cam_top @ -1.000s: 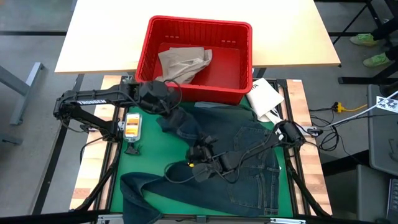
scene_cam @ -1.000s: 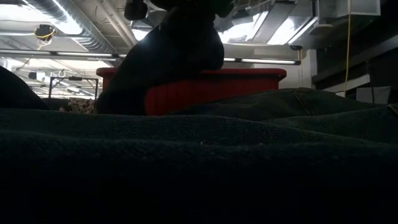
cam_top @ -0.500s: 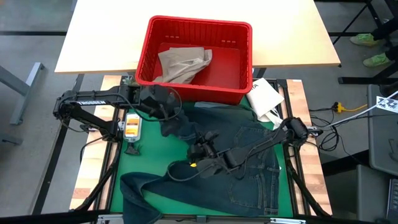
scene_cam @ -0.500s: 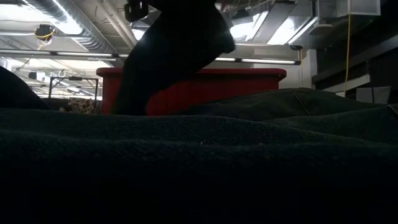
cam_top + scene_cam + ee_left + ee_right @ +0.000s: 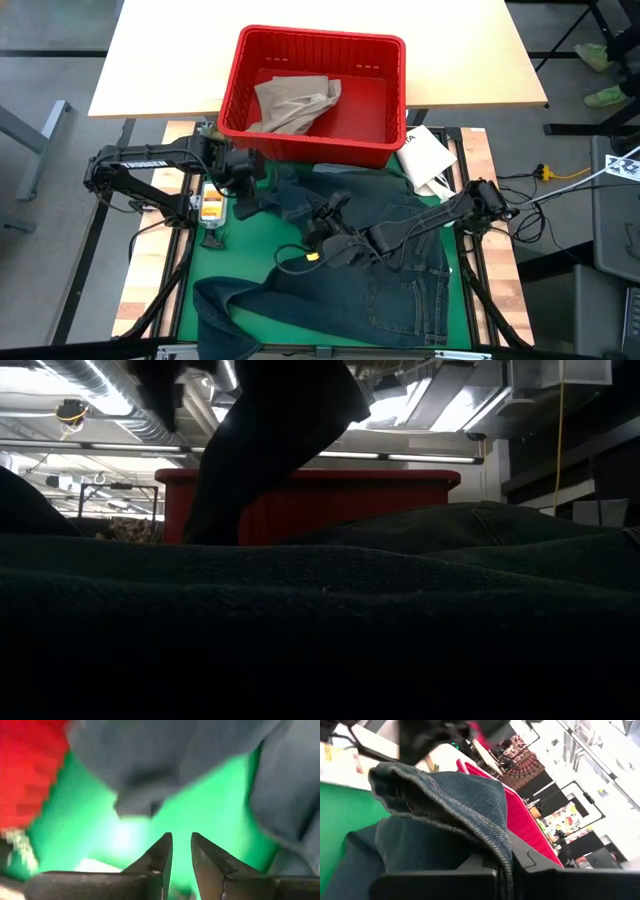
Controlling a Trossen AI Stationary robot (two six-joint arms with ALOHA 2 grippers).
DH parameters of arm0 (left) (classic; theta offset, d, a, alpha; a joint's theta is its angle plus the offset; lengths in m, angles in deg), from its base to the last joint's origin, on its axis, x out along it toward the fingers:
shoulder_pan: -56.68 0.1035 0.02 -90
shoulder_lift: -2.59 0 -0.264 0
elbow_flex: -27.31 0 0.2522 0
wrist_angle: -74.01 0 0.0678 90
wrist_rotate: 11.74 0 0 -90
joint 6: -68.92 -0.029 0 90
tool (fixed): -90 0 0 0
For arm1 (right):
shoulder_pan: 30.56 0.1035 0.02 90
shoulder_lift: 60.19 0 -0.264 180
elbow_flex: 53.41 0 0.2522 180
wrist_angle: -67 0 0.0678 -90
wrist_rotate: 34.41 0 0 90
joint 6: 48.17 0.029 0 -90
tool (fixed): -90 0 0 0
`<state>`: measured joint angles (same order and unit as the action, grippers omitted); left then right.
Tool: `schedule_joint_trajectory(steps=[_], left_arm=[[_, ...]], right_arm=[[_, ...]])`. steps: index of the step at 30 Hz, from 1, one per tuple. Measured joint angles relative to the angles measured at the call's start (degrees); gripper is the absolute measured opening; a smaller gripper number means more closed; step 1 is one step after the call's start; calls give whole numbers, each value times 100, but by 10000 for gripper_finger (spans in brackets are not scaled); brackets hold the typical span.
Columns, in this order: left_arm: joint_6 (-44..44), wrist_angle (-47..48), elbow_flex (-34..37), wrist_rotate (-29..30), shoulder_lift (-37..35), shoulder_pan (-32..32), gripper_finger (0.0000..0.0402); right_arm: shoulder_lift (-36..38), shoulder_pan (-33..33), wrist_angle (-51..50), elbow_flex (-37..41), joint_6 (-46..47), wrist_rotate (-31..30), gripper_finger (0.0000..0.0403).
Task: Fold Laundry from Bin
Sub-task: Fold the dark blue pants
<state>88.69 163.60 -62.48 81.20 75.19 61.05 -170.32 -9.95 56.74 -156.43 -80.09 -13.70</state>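
Jeans [image 5: 400,270]: dark blue denim spread over the green mat [image 5: 250,250], nearest the table's front edge.
Right gripper [image 5: 322,222]: pinching a fold of the jeans, lifted above the mat.
Left gripper [image 5: 243,200]: fingers slightly apart, holding nothing, beside the denim.
Bin [image 5: 385,150]: red, behind the mat.
Khaki trousers [image 5: 290,100]: inside the bin.

one red bin [image 5: 312,92], one jeans [image 5: 400,270], one khaki trousers [image 5: 295,102], one white packet [image 5: 425,155]

White packet [image 5: 424,157] (beside green mat [image 5: 250,240]) on table.
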Motion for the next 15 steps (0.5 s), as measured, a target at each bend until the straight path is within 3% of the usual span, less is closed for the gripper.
schedule_joint_trajectory(steps=[7, 15], left_arm=[[857, 282, 206, 401, 0, -918, 43], [1776, -1028, 1179, 1988, -2, -2368, 24]], right_arm=[[231, -235, 6, 0, 9, 103, 4], [571, -346, -66, 0, -4, 289, 6]])
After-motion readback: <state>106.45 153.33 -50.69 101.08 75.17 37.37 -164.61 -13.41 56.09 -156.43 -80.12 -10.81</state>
